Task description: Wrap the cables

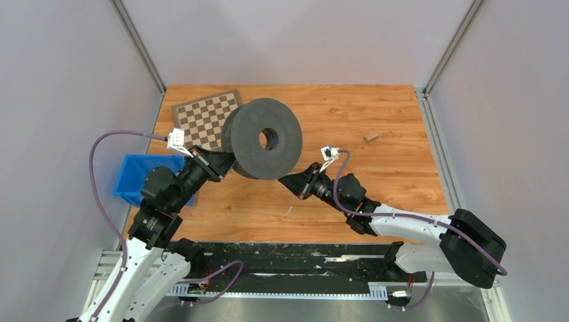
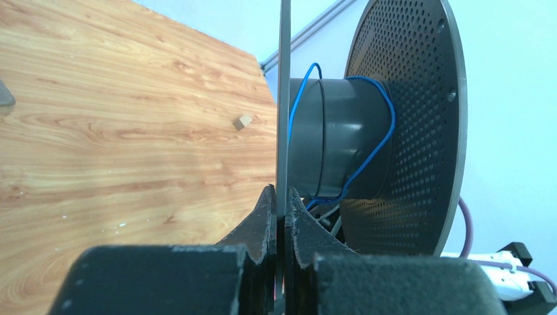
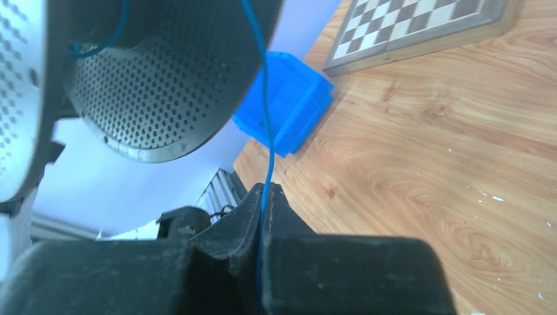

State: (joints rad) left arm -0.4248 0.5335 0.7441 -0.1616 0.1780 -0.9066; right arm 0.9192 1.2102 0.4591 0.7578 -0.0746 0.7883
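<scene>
— Where is the cable [image 2: 393, 121] just now?

— Looped loosely round the hub of the dark two-disc spool [image 1: 262, 139]; the left wrist view shows a couple of blue strands crossing the grey hub between the perforated discs; from the spool one strand runs down to the right arm, nearly straight in the right wrist view.

— And the jaws?

— The left jaws are clenched on the thin rim of one disc, its edge passing straight up between them; the spool hangs off the bench [image 1: 382, 194], tilted, its centre hole turned up toward the overhead camera; the right jaws are pinched tight on the cable itself, the blue line vanishing between the two tips.

— What else lies on the bench?

— A chessboard [image 1: 203, 117] at the far left corner, partly behind the spool; a blue bin [image 1: 137, 176] at the left edge, just beside the left arm; a small wooden block [image 1: 370, 137] toward the far right, well apart from both arms.
</scene>
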